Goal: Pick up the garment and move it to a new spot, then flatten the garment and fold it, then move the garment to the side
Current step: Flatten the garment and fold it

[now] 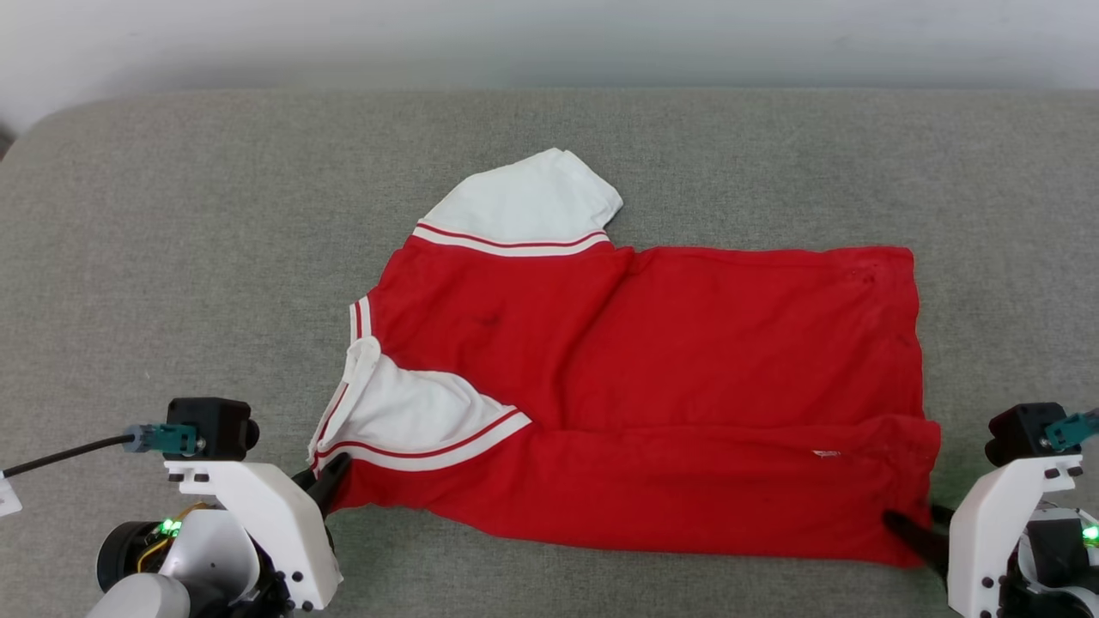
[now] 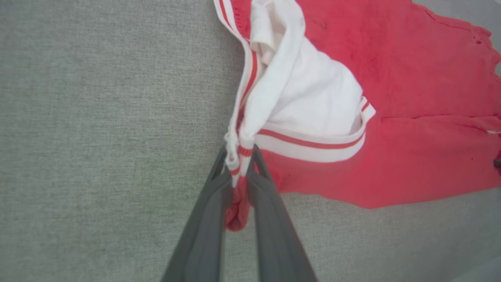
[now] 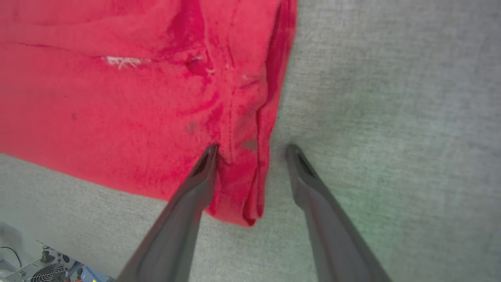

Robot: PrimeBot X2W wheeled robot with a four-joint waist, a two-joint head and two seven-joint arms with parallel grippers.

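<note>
The left gripper (image 2: 239, 158) pinches the striped trim (image 2: 313, 143) of the garment (image 1: 687, 360) — limp, light jersey spread on the bench (image 1: 172, 215) toward its near edge. The right gripper (image 3: 252, 150) stands open astride its hem corner (image 3: 250, 196), likely the firmest hold.

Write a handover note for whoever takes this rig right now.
Left end effector: shut on the striped trim corner of the red soft-jersey T-shirt with white sleeves.
Right end effector: open, fingers astride the shirt's hem corner.
Done: shirt lies spread on the grey fabric surface, near edge apparently folded over.
Remaining: finish folding, move it aside.
</note>
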